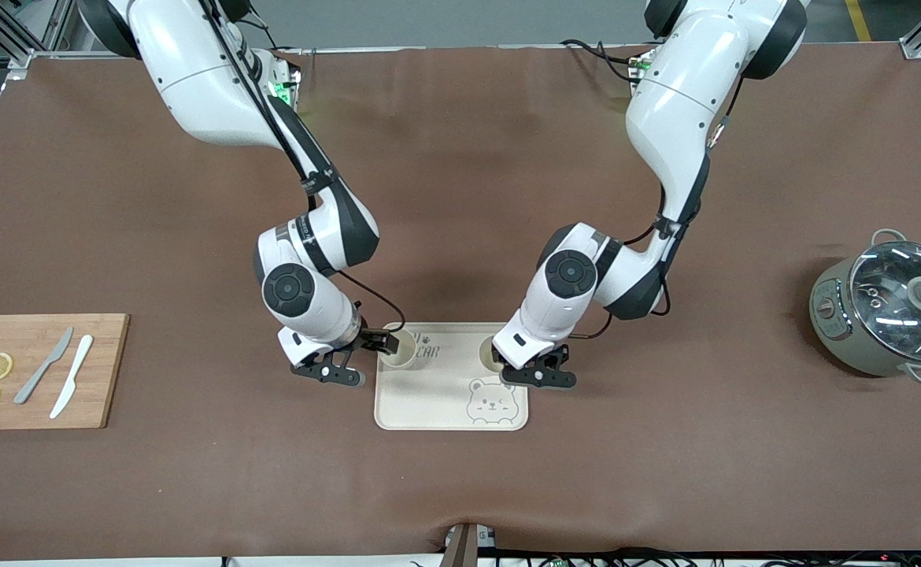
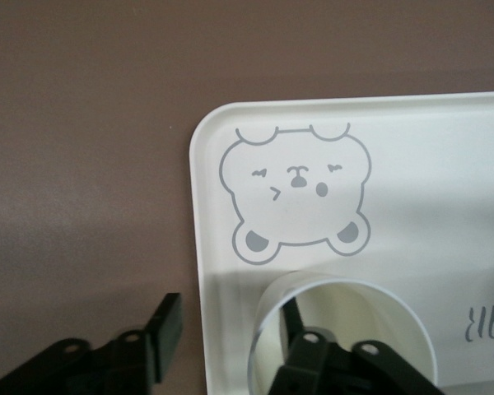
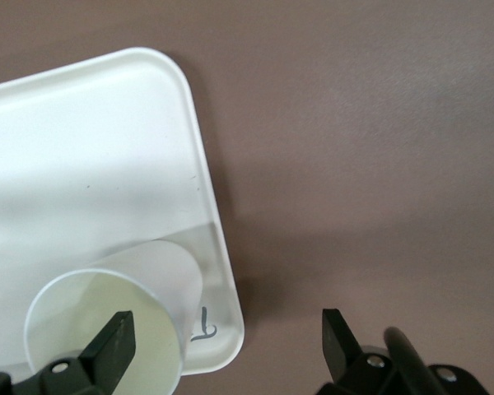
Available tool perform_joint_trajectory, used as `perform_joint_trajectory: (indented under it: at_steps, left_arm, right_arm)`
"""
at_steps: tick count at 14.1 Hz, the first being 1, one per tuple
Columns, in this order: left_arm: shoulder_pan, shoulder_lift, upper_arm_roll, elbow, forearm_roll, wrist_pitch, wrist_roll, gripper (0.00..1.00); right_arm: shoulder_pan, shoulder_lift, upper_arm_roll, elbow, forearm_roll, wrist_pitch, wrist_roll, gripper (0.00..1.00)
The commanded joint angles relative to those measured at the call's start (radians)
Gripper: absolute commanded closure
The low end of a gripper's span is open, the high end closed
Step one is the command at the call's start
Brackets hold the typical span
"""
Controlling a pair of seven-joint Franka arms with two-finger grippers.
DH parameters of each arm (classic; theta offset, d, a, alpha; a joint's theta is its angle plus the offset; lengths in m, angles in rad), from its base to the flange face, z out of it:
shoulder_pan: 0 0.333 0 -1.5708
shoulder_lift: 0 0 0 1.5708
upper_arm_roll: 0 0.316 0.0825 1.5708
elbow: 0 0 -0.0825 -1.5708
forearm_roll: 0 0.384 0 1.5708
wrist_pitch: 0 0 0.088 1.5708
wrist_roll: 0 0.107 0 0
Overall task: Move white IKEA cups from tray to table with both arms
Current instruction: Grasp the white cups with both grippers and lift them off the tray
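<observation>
— How many small cream-white tapered cups stood on the cream bear-printed tray?
— Two; each black gripper, left gripper and right gripper, straddled one cup's wall, jaws apart, neither yet clamped.

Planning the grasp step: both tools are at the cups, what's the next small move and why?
Probably close both tools. Each straddles its cup's wall, one finger inside: left tool at its cup, right tool at the other cup. Both cups stand on the tray.

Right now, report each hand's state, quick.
Left hand: open, fingers straddling the rim of a white cup on the tray.
Right hand: open, fingers straddling the other white cup's rim.
</observation>
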Motion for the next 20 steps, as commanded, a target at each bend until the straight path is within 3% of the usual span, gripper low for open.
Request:
perform_joint_trajectory:
  at_steps: [1,6,7,8,9,11,13,16,20]
  left_arm:
    - [-0.007,0.011,0.007,0.02,-0.012,0.006,-0.02,1.0]
    - [0.009,-0.045,0.007,-0.032,-0.012,-0.026,-0.032,1.0]
    - [0.021,-0.102,0.007,-0.065,-0.012,-0.084,-0.04,1.0]
    - [0.048,-0.169,0.005,-0.094,-0.01,-0.182,-0.029,1.0]
    - [0.076,-0.237,0.0,-0.135,-0.01,-0.257,-0.016,1.0]
    - [0.133,-0.386,-0.003,-0.242,-0.016,-0.322,0.056,1.0]
    - [0.209,-0.531,-0.006,-0.385,-0.029,-0.326,0.163,1.0]
    - [0.301,-0.719,-0.007,-0.598,-0.048,-0.312,0.316,1.0]
    - [0.38,-0.898,-0.007,-0.891,-0.134,-0.164,0.507,1.0]
  right_arm:
    - [0.013,0.021,-0.006,0.036,0.023,-0.01,0.01,0.0]
    - [0.024,0.03,-0.006,0.037,0.02,-0.008,0.004,0.0]
    - [0.023,0.03,-0.006,0.037,0.02,-0.008,-0.01,0.15]
    - [0.02,0.03,-0.006,0.039,0.02,-0.012,-0.016,0.43]
    - [0.02,0.03,-0.006,0.041,0.021,-0.012,-0.016,0.58]
    - [0.024,0.03,-0.006,0.044,0.02,-0.01,-0.011,0.84]
    - [0.024,0.03,-0.006,0.053,0.021,-0.012,-0.007,1.0]
    - [0.032,0.028,-0.006,0.057,0.021,-0.012,0.012,1.0]
    - [0.032,0.014,-0.008,0.086,0.018,-0.025,0.013,1.0]
